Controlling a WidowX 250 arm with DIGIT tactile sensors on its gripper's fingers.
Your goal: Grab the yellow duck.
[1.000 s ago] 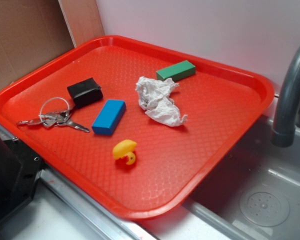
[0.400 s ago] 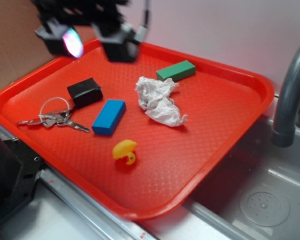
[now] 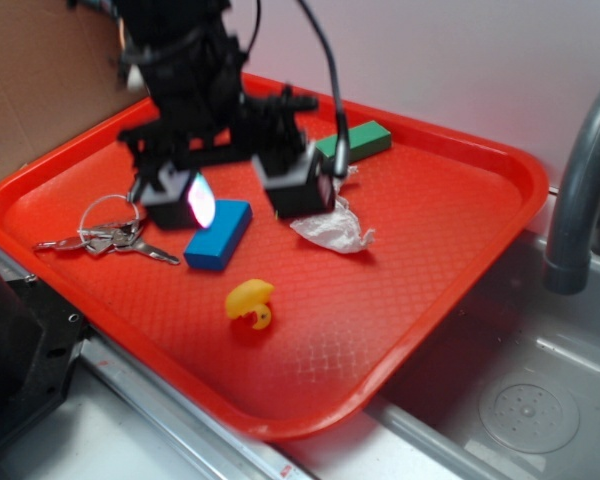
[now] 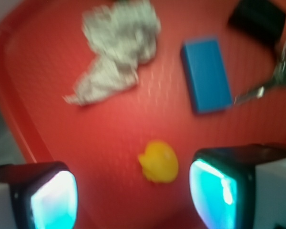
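Note:
The yellow duck (image 3: 250, 303) lies on the red tray (image 3: 460, 210) toward its front edge. In the wrist view the duck (image 4: 158, 161) sits on the tray between my two glowing pads, nearer the right pad (image 4: 212, 193). My gripper (image 3: 242, 192) is open and empty, hovering above the blue block (image 3: 219, 233) and well above and behind the duck. Its image is blurred by motion.
On the tray lie the blue block (image 4: 206, 75), a crumpled white paper (image 3: 330, 228), a green block (image 3: 365, 137), a black block (image 4: 257, 18) and keys (image 3: 105, 238). A grey faucet (image 3: 580, 190) and sink stand at right. Cardboard stands at back left.
My gripper entered from the upper left and has moved down and toward the tray's middle, over the blue block. The objects on the tray have not moved.

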